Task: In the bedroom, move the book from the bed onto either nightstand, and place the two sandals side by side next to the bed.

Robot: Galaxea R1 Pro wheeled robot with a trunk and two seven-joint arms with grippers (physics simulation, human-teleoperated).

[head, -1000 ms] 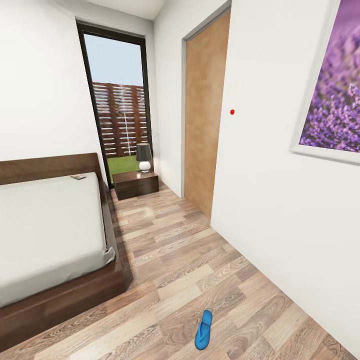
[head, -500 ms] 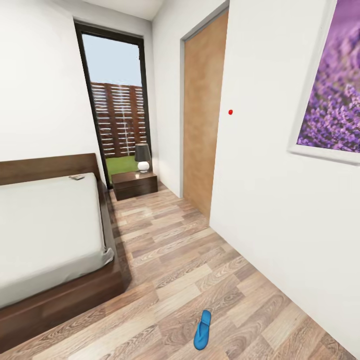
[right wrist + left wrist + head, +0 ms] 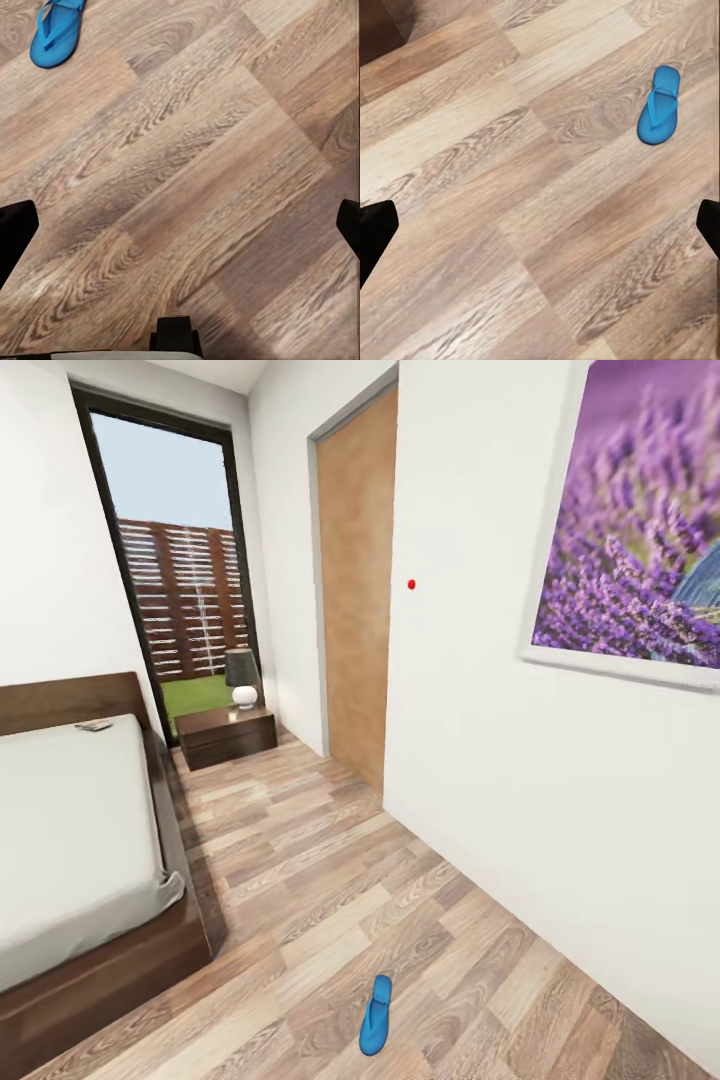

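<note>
One bright blue sandal (image 3: 376, 1015) lies flat on the wood-plank floor in front of me, well off the foot corner of the bed (image 3: 70, 830). The book (image 3: 95, 725) is a small thin shape on the pale mattress by the headboard. Past the bed stands the dark nightstand (image 3: 228, 732) with its black-shaded lamp (image 3: 242, 678). My left gripper (image 3: 540, 229) hangs open over bare floor, with the sandal (image 3: 658, 115) some way off. My right gripper (image 3: 180, 225) is open too, above floor planks, and the sandal (image 3: 56, 34) sits at the picture's corner.
A white wall (image 3: 480, 760) runs along my right, carrying a purple lavender picture (image 3: 640, 530) and a brown door (image 3: 352, 590). A tall dark-framed window (image 3: 170, 560) closes the far end. A floor aisle (image 3: 300, 860) runs between bed and wall.
The whole head picture has shifted left, so the camera has turned right. Bed, nightstand, door and sandal keep their places relative to each other.
</note>
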